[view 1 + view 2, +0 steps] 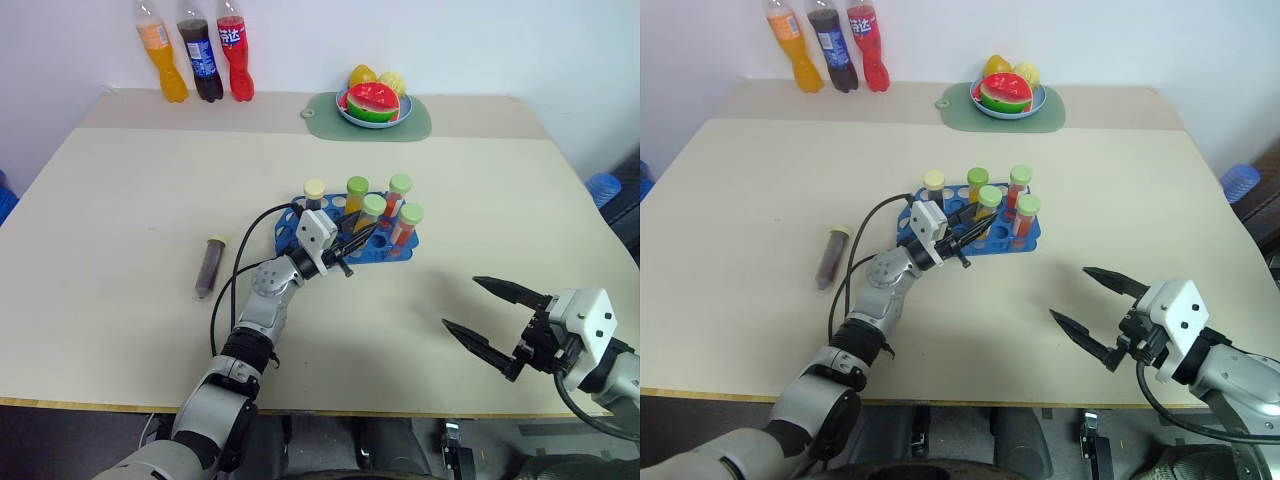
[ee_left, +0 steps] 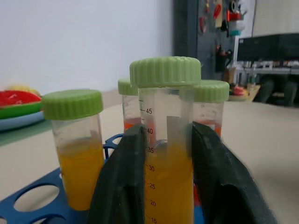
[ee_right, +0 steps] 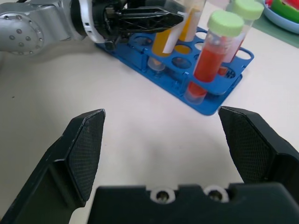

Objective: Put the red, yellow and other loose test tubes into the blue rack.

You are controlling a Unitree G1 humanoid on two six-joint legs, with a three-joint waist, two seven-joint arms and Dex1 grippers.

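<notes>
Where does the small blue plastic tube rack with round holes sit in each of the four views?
Left eye view: blue plastic tube rack mid-table, centre.
Right eye view: centre.
Left wrist view: along the lower edge, under the tubes.
Right wrist view: upper middle.
Shared landmark: the green-capped orange-yellow tube between the left hand's fingers.

Five tubes (image 1: 371, 213) upright in blue rack (image 1: 292, 238); brown tube (image 1: 209, 266) lying loose.

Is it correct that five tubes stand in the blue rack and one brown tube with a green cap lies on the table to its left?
Not quite: the cap of the brown tube lying on the table is cream, not green, as the left eye view shows. The rest holds: five tubes stand in the blue rack.
</notes>
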